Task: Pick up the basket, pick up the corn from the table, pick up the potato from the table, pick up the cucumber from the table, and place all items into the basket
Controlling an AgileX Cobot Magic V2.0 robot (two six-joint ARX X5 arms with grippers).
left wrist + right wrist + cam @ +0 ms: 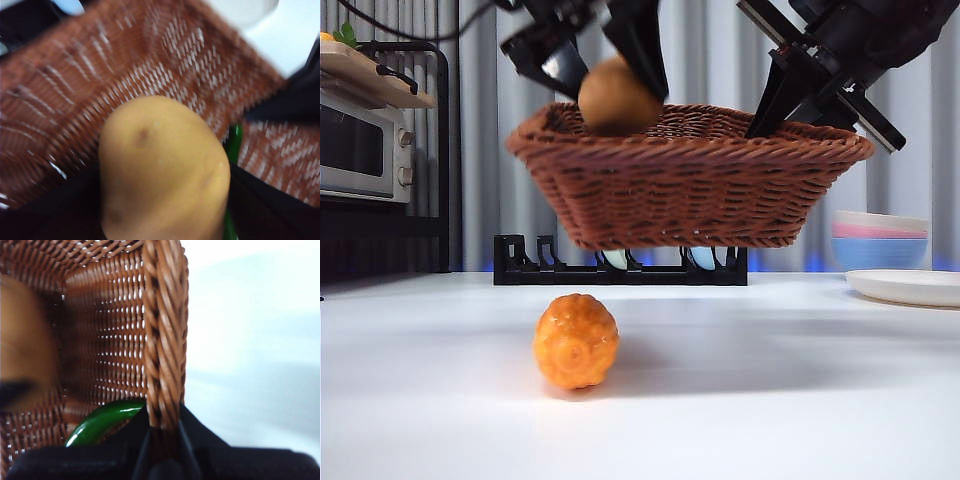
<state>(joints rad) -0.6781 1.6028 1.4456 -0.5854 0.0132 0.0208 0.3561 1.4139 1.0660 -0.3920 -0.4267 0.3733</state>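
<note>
Currently the basket [690, 180] hangs tilted in the air above the table [770, 400], well clear of it. The right gripper [162, 440] is clamped on the basket's braided rim [165, 330]. The cucumber [102, 421] lies inside the basket, close to that rim. The left gripper [610, 75] pinches the potato [617, 97] between its jaws, over the basket's interior at rim height. The corn [576, 341] rests on the table below the basket, untouched.
</note>
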